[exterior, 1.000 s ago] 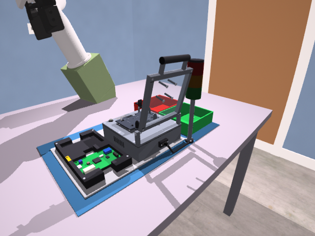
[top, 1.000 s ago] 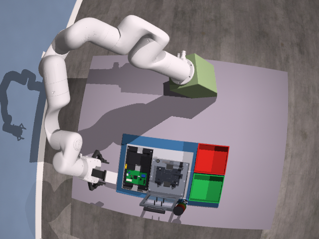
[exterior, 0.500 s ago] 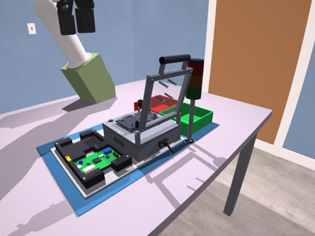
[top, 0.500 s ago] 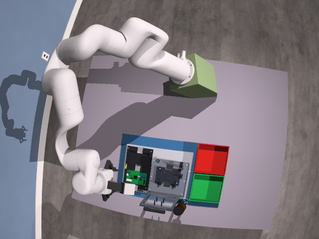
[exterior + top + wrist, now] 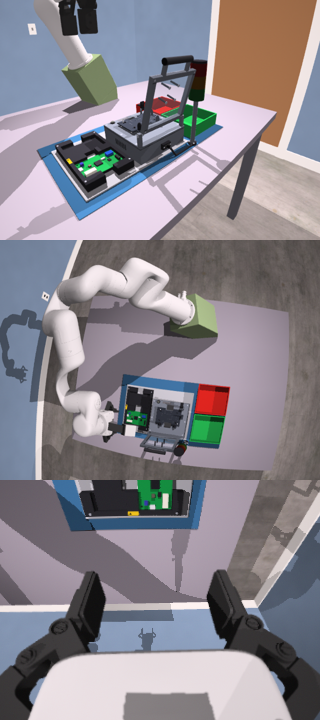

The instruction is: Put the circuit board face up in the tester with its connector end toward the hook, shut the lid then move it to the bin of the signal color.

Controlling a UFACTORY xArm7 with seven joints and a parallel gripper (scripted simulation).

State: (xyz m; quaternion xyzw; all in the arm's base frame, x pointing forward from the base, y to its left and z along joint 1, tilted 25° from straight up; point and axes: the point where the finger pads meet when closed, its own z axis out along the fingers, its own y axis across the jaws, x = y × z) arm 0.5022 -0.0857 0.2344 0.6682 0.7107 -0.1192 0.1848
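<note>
One board (image 5: 136, 418), one two-pocket tray (image 5: 132, 395), two bins — tool (image 5: 156, 600) open.

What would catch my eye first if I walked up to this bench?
Probably the big white arm curling over the table, its open black pincer hanging empty high above the tray end. Next, the bright green circuit board in the black tray, beside the grey tester with its lid propped up.

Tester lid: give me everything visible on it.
The tester lid is a dark grey open frame, swung up near upright on hinges at the tester edge nearest the exterior camera. A black cylindrical handle tops it on two struts. Four short grey pins project from its inner face. Nothing touches it; the gripper is far off.
</note>
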